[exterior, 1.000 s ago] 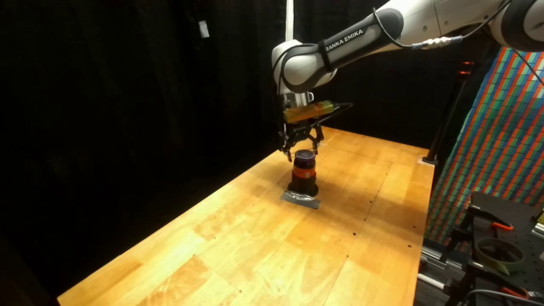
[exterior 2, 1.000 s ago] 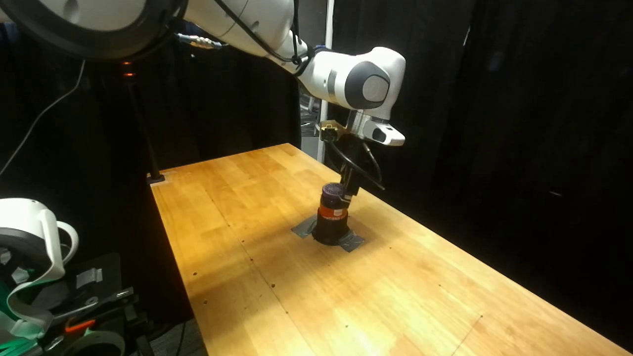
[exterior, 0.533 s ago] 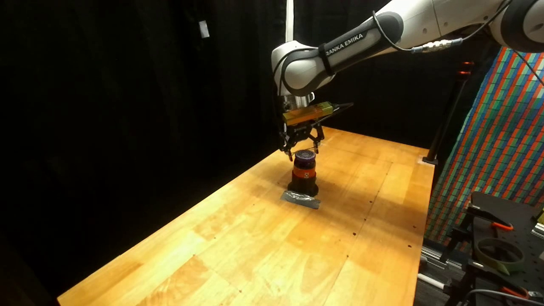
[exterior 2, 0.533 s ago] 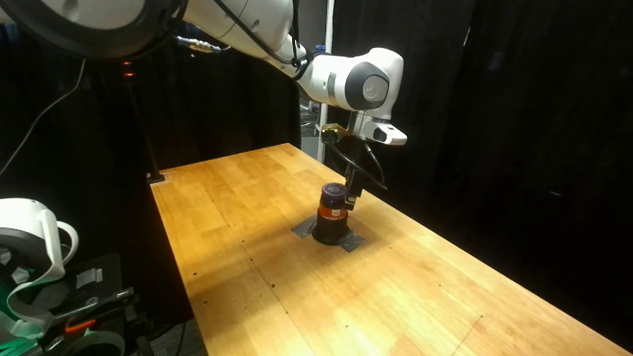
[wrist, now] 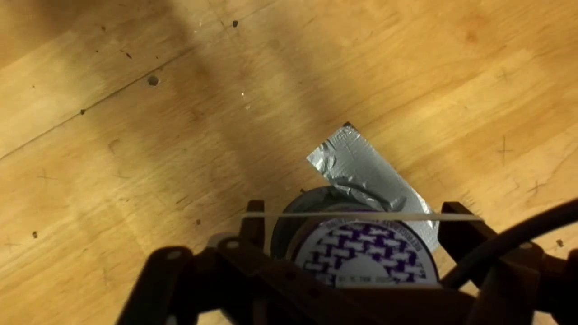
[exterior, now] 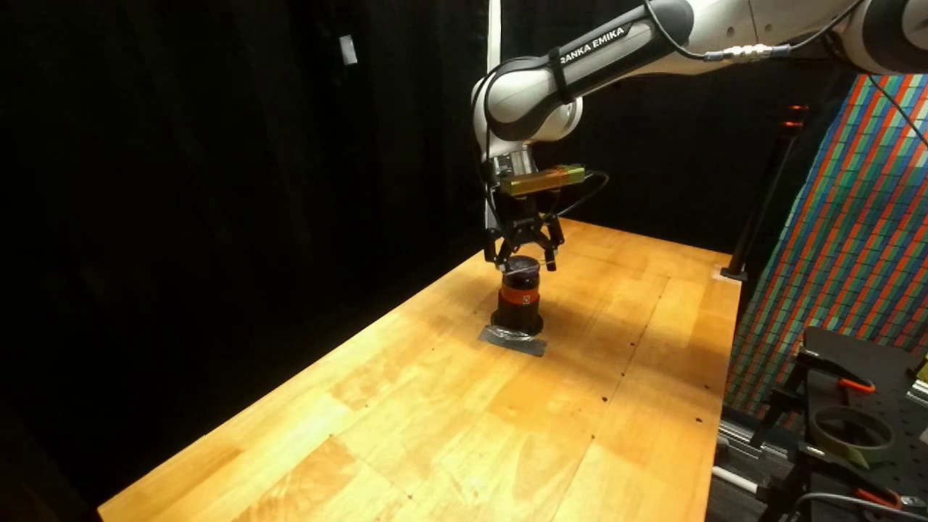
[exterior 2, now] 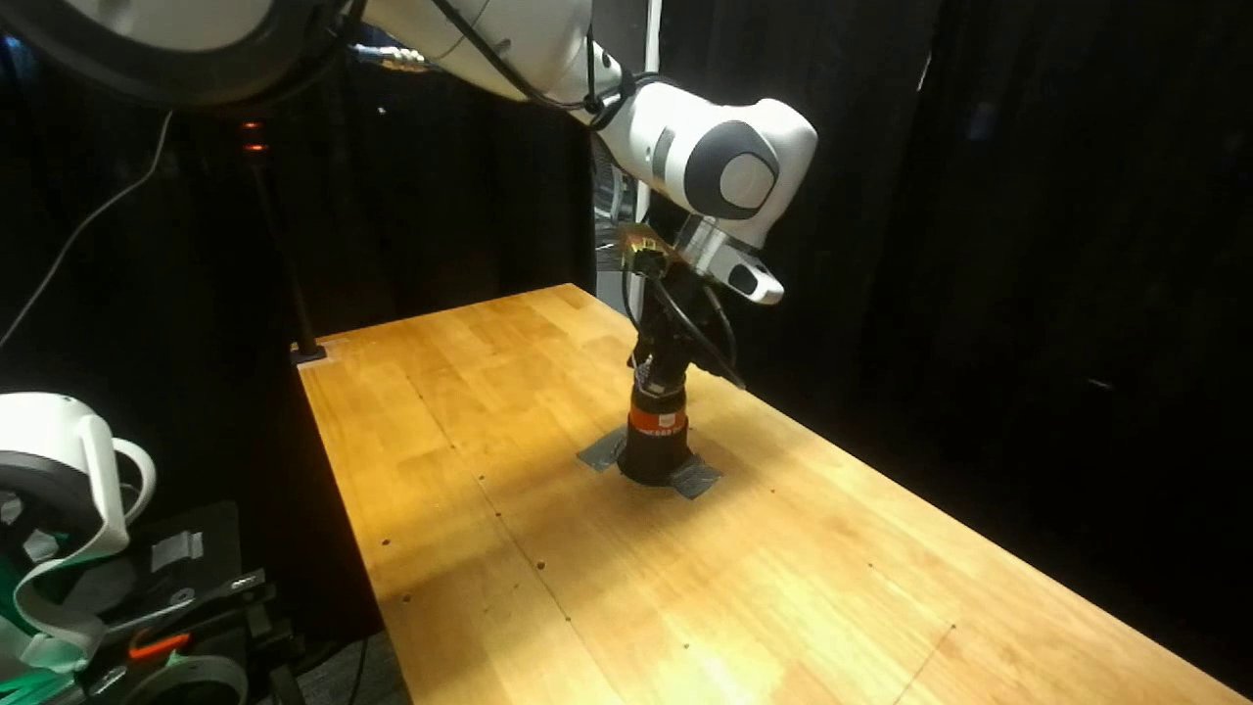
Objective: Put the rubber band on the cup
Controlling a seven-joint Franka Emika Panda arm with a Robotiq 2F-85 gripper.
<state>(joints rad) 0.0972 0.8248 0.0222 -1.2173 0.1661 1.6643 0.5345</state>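
Observation:
The cup [exterior: 520, 296] stands upright on the table in both exterior views, with a dark purple top, orange-red band and black base [exterior 2: 654, 455]. Its patterned purple-and-white lid [wrist: 361, 246] shows in the wrist view, partly hidden by the gripper body. My gripper [exterior: 528, 265] is open and tilted, with its fingertips on either side of the cup's top. The thin pale rubber band [wrist: 311, 216] is stretched across both fingertips and passes over the far edge of the lid in the wrist view. Whether the band touches the cup I cannot tell.
Grey tape [wrist: 375, 167] holds the cup's base to the wooden table [exterior: 435, 435]. A black post [exterior: 754, 203] rises from a table corner. A dark cart [exterior: 863, 362] with a tape roll stands beside the table. A black cable [wrist: 519, 239] crosses near one finger.
My gripper has shifted and tilted, from beside the cup's top to above it. The rubber band stays stretched on the fingers. The cup has not moved.

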